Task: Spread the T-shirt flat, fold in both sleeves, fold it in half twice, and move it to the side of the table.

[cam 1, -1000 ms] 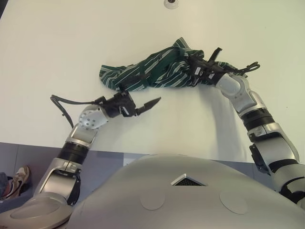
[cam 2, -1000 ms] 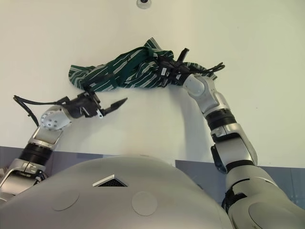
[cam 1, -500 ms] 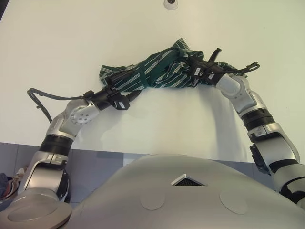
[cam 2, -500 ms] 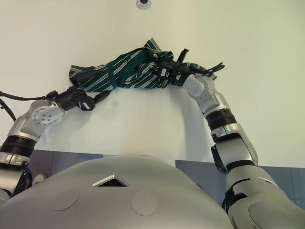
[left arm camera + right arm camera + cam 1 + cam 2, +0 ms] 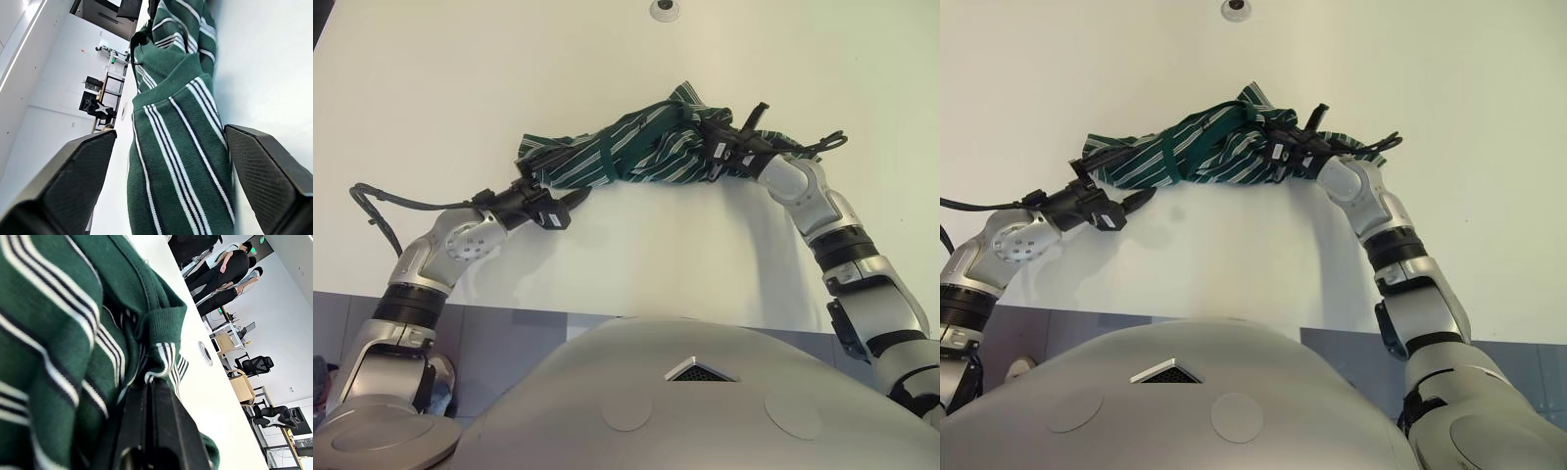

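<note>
Clearly you're spreading: right pincer (image 5: 703, 150) clamps the bunched T-shirt (image 5: 626, 157), left pincer (image 5: 574, 199) gapes astride its edge; close it, then pull apart.

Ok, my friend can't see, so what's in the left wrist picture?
A rumpled green striped T-shirt lies on the white table, right between the wide-open black jaws of the left gripper. An office room shows far behind.
</note>
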Available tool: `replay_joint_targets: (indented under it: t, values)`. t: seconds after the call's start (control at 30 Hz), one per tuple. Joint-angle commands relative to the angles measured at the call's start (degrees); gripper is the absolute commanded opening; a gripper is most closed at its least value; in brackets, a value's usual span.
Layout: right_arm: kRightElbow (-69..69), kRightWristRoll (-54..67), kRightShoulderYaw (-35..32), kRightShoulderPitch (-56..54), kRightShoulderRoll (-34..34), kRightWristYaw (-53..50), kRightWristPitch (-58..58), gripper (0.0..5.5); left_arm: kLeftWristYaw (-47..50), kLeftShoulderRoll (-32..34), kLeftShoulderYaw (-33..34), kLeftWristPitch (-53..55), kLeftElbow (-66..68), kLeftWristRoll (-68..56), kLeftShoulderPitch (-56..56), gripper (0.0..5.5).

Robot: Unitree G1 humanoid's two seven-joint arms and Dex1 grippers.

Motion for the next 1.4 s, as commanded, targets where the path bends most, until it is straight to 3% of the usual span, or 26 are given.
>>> replay_joint_targets:
  t: [0.03,0.17,0.57,0.93,1.13,1.4]
  values:
    - [0.89,-1.5,1.14,2.18,-0.24,1.56,1.41,0.05,0.47,-0.79,-2.17,5.13,6.84,5.56,-0.19,4.09]
    - [0.52,-1.54,1.17,2.29,-0.24,1.68,1.6,0.05,2.34,-0.78,-3.25,4.69,9.86,5.81,-1.94,4.09]
    - [0.91,-1.57,1.54,2.46,0.19,1.81,1.67,0.0,5.34,-0.52,-5.27,3.25,11.61,6.39,-2.57,2.02]
    - [1.67,-1.85,2.08,2.45,0.35,2.05,1.51,0.0,11.51,-2.37,-0.83,3.25,9.85,2.78,-4.82,2.02]
    - [2.13,-2.09,2.27,2.17,0.23,2.17,1.29,0.0,8.82,-3.71,0.98,-0.07,9.16,-5.29,-4.5,2.02]
    - [2.36,-2.23,2.78,1.92,-0.24,3.07,1.03,0.0,-11.39,-1.54,-3.0,-6.16,2.0,-31.88,1.28,2.02]
